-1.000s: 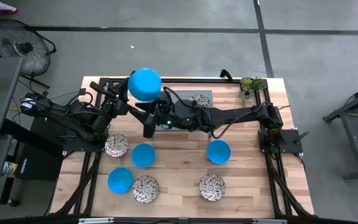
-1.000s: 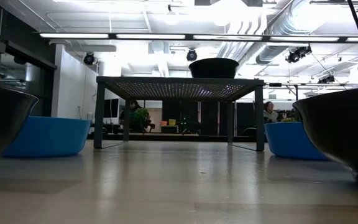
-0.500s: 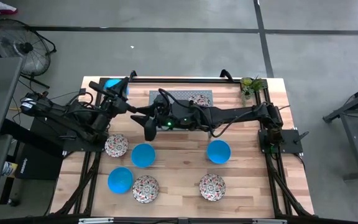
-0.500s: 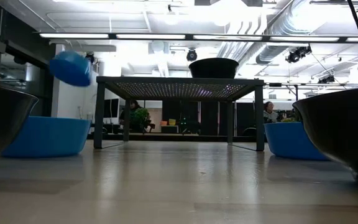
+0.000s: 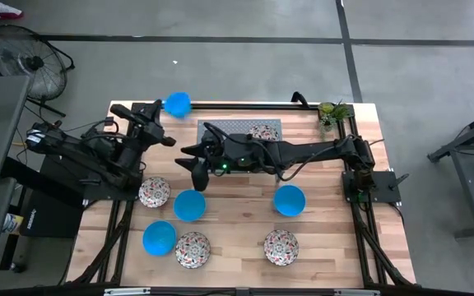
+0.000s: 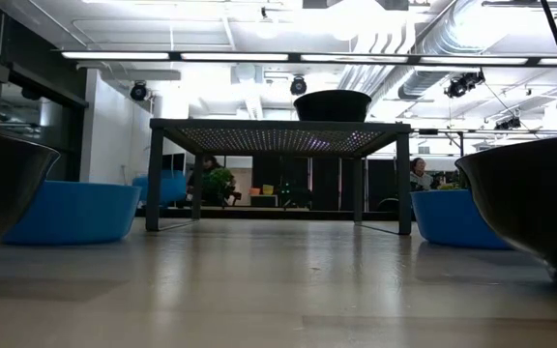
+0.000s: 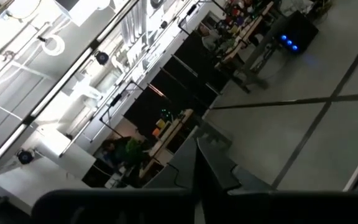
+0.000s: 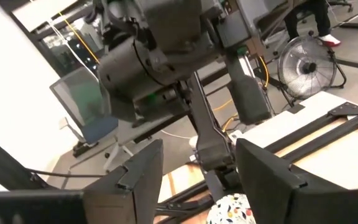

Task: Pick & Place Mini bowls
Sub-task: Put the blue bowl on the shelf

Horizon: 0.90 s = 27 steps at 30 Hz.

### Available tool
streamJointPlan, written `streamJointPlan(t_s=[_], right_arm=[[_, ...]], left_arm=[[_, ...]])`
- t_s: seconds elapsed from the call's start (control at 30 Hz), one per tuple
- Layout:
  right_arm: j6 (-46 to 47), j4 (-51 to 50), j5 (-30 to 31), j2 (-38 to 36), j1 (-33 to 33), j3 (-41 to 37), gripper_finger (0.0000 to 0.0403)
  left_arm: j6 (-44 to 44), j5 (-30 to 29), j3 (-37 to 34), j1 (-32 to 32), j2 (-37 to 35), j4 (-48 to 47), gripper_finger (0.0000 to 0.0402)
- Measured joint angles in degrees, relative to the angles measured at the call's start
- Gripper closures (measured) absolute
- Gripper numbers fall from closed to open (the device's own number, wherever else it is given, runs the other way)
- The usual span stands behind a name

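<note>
A blue bowl point(image 5: 177, 104) is in midair over the back edge of the bench point(image 5: 327, 205), just beyond the left gripper point(image 5: 164, 141), whose fingers are pressed together on nothing. The right gripper point(image 5: 194, 164) hangs with fingers spread and empty beside the grey stand point(image 5: 237, 130), which carries a patterned bowl point(image 5: 262, 131). The other bowls point(image 5: 189, 205) sit across the front of the bench.

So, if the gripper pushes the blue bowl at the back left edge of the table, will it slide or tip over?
The blue bowl is small, round and smooth, so it probably slides easily on the wooden table. It is in midair right over the back edge, so a push outward could drop it off. It looks light and rigid, likely plastic, so it may also rock or tip.
</note>
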Motion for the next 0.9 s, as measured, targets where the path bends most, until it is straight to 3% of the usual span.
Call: streamJointPlan(t_s=[0.53, 0.73, 0.9], right_arm=[[-2.6, -3.51, -0.56, -1.09, -0.04, 0.0, 0.0215], [-3.7, -15.68, 4.09, -6.31, -0.35, 0.11, 0.0215], [-0.95, -34.78, 12.32, -11.47, -0.35, 0.11, 0.0215]], left_arm=[[0.0, -2.24, 0.0, 0.0, -0.5, -0.06, 0.0402], [-0.47, -4.74, -0.07, 0.09, -4.64, 0.01, 0.0402], [-2.44, -6.59, -0.05, 0.9, -8.74, -4.77, 0.0402]])
